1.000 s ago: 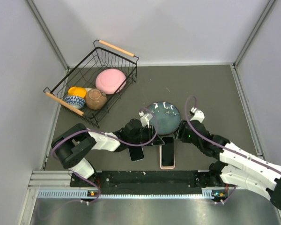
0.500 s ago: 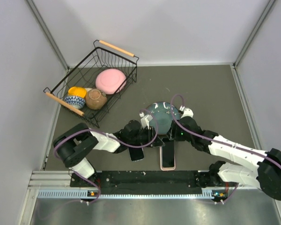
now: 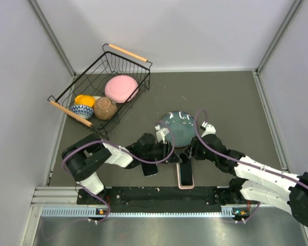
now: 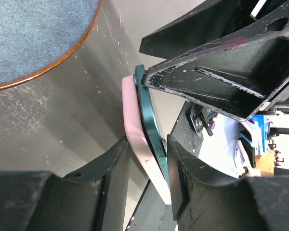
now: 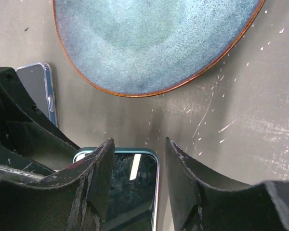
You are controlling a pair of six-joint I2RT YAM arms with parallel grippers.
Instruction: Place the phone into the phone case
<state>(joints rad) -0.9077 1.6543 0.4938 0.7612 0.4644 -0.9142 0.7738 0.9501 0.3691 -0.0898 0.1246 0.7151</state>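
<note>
Phone on the pink case, both grippers at its far end

From above, the phone lies screen up on the dark table, near the front edge and between the two arms. The rim of the pink case shows around its near end. The left gripper reaches in from the left and the right gripper from the right. Both meet at the far end of the phone, just in front of a blue-green plate. A second phone lies beside the left arm. A wire basket with a pink bowl and a brown pot stands well apart at the back left.

In the left wrist view, the teal side of the phone rests against the pink case, edge on edge. I cannot tell if it is fully seated. The left gripper has its jaws partly apart, with the case and the phone in the gap. Whether they press on them I cannot tell. The right gripper's fingers are just above.

In the right wrist view, the right gripper has its jaws apart and grips nothing. The far end of the phone shows under the gap. The plate is beyond it, and the second phone is at the left in a clear cover.
</note>
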